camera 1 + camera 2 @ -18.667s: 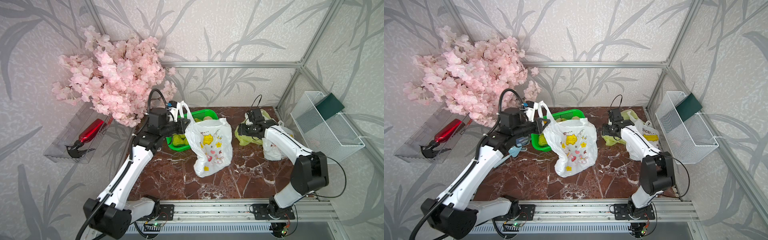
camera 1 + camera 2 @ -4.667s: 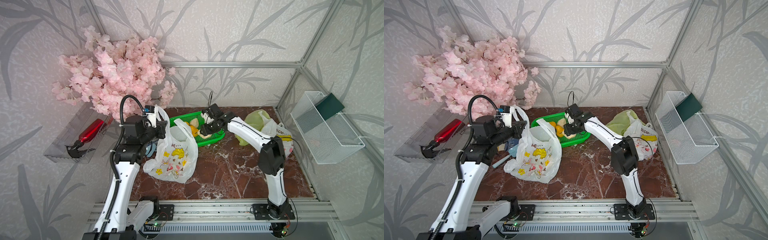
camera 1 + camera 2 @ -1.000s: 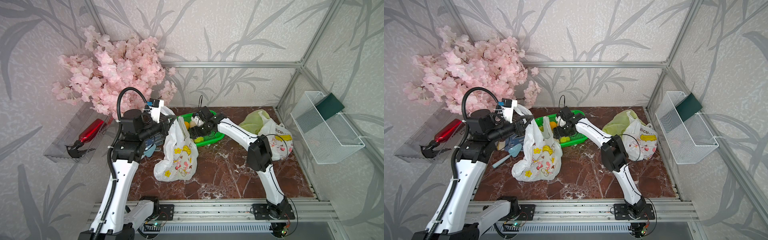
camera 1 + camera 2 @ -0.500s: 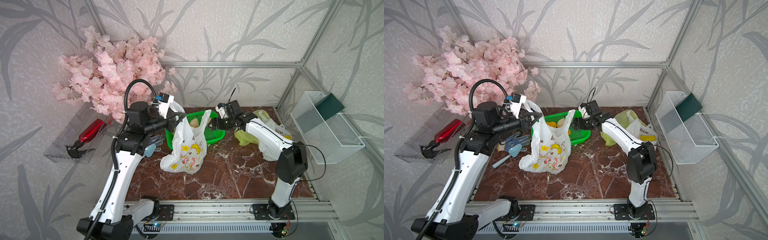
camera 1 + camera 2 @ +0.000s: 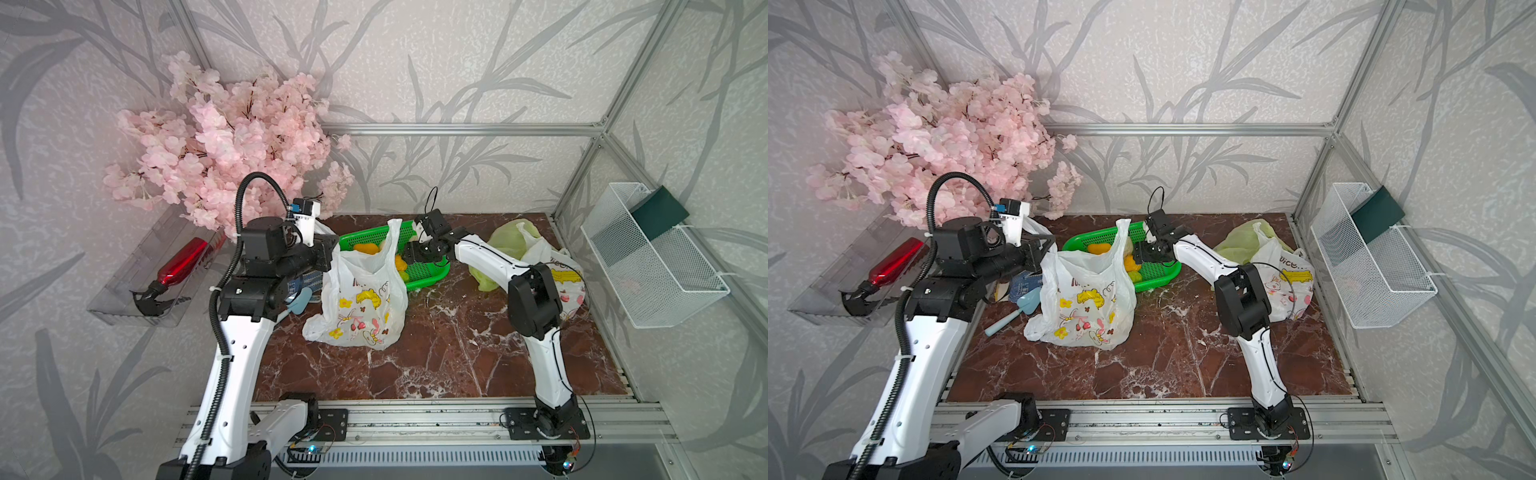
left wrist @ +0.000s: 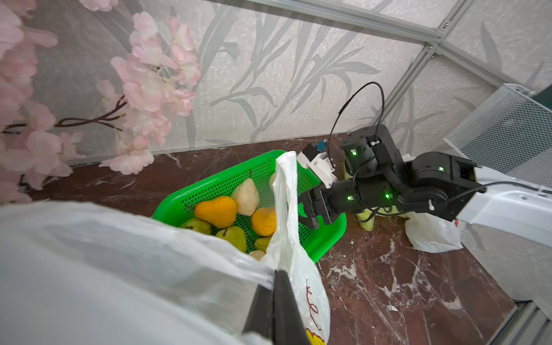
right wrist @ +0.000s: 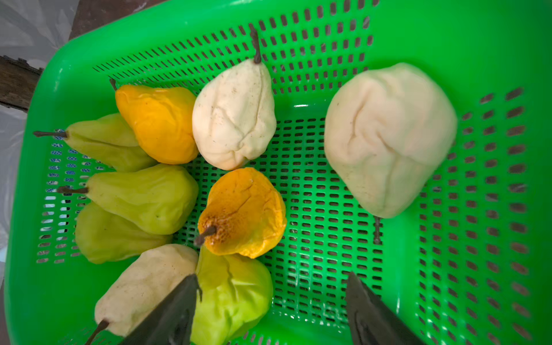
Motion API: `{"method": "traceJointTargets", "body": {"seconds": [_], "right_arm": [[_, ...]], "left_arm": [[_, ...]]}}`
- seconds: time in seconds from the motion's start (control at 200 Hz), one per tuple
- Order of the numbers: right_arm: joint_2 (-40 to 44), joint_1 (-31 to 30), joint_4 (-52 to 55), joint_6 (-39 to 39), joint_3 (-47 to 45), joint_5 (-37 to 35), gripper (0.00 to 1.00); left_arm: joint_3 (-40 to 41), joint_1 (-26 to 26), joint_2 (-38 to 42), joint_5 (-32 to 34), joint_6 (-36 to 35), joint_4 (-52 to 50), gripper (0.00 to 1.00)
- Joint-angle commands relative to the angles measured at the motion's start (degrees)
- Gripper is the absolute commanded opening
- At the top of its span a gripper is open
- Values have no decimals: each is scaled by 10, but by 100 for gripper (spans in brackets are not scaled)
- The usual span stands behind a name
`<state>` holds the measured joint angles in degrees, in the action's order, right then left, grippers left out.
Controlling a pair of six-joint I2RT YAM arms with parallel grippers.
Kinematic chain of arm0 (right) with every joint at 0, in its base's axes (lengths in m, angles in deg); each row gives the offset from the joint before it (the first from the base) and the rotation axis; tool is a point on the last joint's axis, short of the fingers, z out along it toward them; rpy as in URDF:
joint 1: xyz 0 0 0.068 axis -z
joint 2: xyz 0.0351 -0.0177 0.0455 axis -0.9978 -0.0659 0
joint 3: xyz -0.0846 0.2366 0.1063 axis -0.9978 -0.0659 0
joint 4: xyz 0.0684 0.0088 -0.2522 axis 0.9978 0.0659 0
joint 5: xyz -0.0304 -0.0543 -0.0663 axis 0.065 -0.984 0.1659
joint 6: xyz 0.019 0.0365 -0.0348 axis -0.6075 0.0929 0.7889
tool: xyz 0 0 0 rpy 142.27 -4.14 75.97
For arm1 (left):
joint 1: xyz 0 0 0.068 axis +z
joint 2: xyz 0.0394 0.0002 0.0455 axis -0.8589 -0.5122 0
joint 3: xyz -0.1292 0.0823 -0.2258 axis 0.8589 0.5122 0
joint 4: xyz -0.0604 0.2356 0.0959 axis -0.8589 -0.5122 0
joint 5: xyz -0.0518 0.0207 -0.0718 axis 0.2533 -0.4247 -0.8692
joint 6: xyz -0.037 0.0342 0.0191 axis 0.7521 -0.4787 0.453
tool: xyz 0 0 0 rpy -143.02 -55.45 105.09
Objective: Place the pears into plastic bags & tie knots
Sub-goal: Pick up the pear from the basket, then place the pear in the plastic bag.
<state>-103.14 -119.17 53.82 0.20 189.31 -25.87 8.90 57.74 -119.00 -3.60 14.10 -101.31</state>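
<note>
1. Bench (image 5: 436, 365): brown marble. Clock face is laid on it, with 12 at the back wall.
2. Blossom branch (image 5: 232, 141): pink, on the wall out past 10 o'clock. White wire basket (image 5: 648, 266) is on the side wall past 3 o'clock.
3. Rabbit-print bag (image 5: 361, 307): white, sits on the bench at 9 o'clock with its mouth up. One free handle stands upright in front of the green basket (image 5: 428, 272). I cannot tell what is inside the bag.
4. The green basket is at 12 o'clock, right behind that bag.
5. Yellow-green bag (image 5: 509, 241) is at 1 o'clock and the second white bag (image 5: 569, 286) at 2 o'clock. They touch and both bulge. I cannot tell whether they are tied.
6. Left gripper (image 6: 276, 277): jaws pinched fully together on the rabbit-print bag's plastic, holding that side of the mouth up off the bench.
7. Right gripper (image 7: 271, 298): hovers over the green basket with jaws spread wide and nothing clamped. One finger (image 7: 179, 310) overlaps a cream pear and a green one.
8. Pears (image 7: 242, 212): nine in the green basket.
   - Eight are clustered together: four green, two orange and two cream.
   - A lone cream pear (image 7: 388, 137) lies apart from the cluster.
</note>
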Motion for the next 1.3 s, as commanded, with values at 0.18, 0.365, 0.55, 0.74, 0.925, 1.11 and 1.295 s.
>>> {"method": "traceJointTargets", "body": {"seconds": [0.18, 0.365, 0.55, 0.74, 0.925, 1.11, 1.295], "right_arm": [[-83, -32, 14, -5, 113, -15, 80], [-150, -35, 78, 1, 193, -53, 72], [-95, -34, 51, 13, 148, -56, 42], [79, -22, -46, 1, -46, -21, 29], [231, -31, -85, -31, -202, 33, 25], [280, -75, -150, -86, -205, 121, 24], [208, -107, -167, -108, -104, 161, 24]], "left_arm": [[18, 4, 4, -6, 1, 22, 0], [17, 4, 10, -23, -6, 18, 0], [28, 4, 9, -30, -5, 28, 0], [32, 4, 8, -41, -10, 34, 0], [35, 3, 6, -65, 3, 55, 0], [35, 1, 6, -109, 10, 71, 0], [37, 2, 11, -132, 11, 73, 0]]}}
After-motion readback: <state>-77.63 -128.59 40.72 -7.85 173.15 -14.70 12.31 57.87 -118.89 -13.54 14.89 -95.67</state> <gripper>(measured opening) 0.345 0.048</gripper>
